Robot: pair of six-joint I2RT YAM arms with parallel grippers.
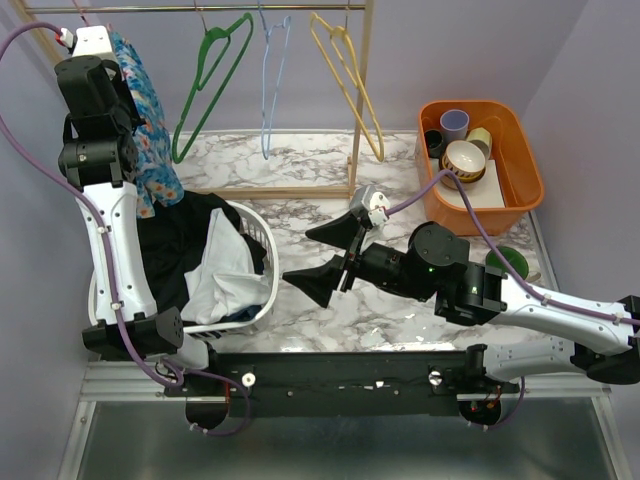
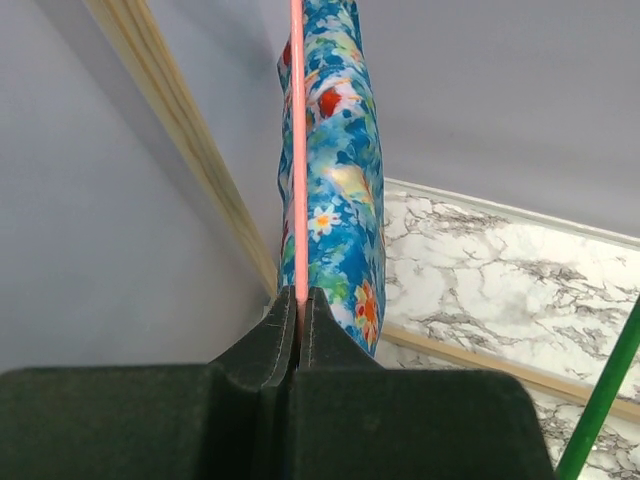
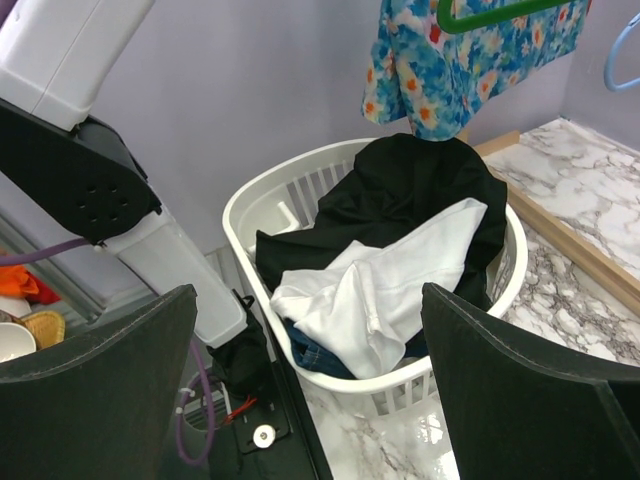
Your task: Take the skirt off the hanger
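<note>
We count three bare hangers on the rail (image 1: 200,8): a green hanger (image 1: 205,85), the light-blue hanger (image 1: 270,80) and a yellow hanger (image 1: 350,85), hung a little apart from one another. The black skirt (image 1: 185,240) is off the light-blue hanger. It lies heaped in the single white basket (image 3: 250,200) at the left of the table (image 1: 320,165), and its cloth stays inside the basket's rim on the side toward the left arm. One white garment (image 3: 370,290) lies on top of it. The left gripper (image 2: 300,300) is up at the rail's far left end, its fingers clenched on a thin pink rod (image 2: 297,150) beside the one floral garment (image 2: 340,170). The right gripper (image 1: 312,255) hangs spread wide over bare marble just right of the basket's rim, grasping nothing. Open tabletop runs from there to the one orange bin (image 1: 520,140) of cups and bowls at the right edge.
</note>
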